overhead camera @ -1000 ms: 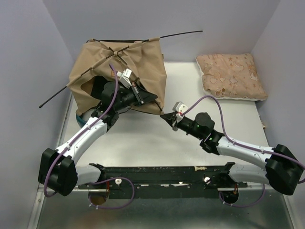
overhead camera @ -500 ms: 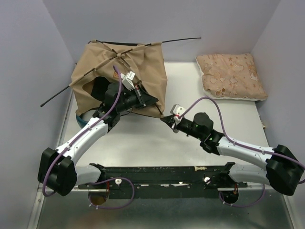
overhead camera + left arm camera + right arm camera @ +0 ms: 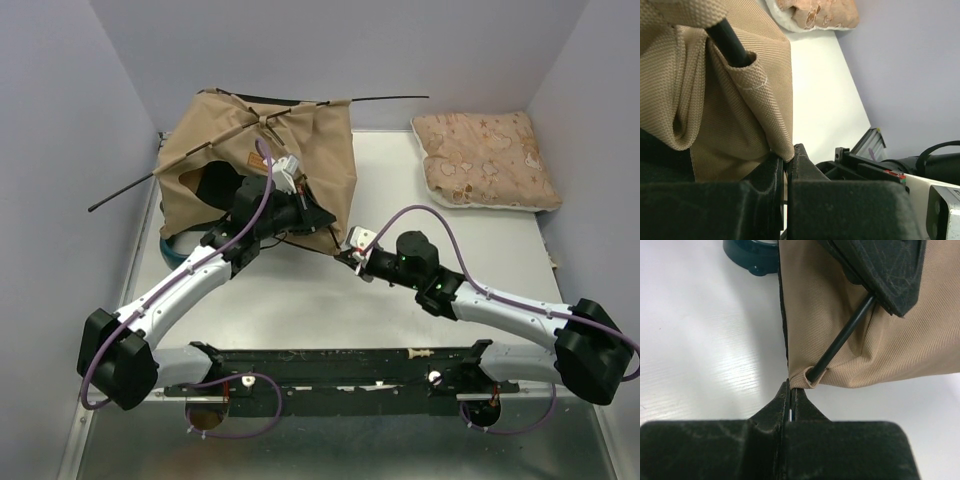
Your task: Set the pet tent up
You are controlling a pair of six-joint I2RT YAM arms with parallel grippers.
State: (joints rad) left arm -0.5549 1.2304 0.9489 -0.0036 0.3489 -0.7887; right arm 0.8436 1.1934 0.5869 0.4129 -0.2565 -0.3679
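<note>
The tan pet tent [image 3: 300,150] stands at the table's back left with thin black poles [image 3: 385,98] crossing its top and sticking out left and right. My left gripper [image 3: 322,213] is shut on a fold of the tent's fabric [image 3: 782,150] on its front face, beside a pole in its sleeve [image 3: 730,45]. My right gripper [image 3: 347,254] is shut on the tent's lower front corner [image 3: 801,381], where a black pole end [image 3: 840,342] enters the corner pocket. An orange-brown label [image 3: 246,161] shows on the front. The pom-pom is not visible.
A pink patterned cushion [image 3: 484,158] lies at the back right against the wall. A dark teal round object [image 3: 172,247] peeks out under the tent's left edge. Grey walls close in on three sides. A black rail [image 3: 340,365] runs along the near edge.
The tent has shifted right and sunk a little at the top. Both grippers moved with it, the left one down, the right one down too, still holding the corner.
</note>
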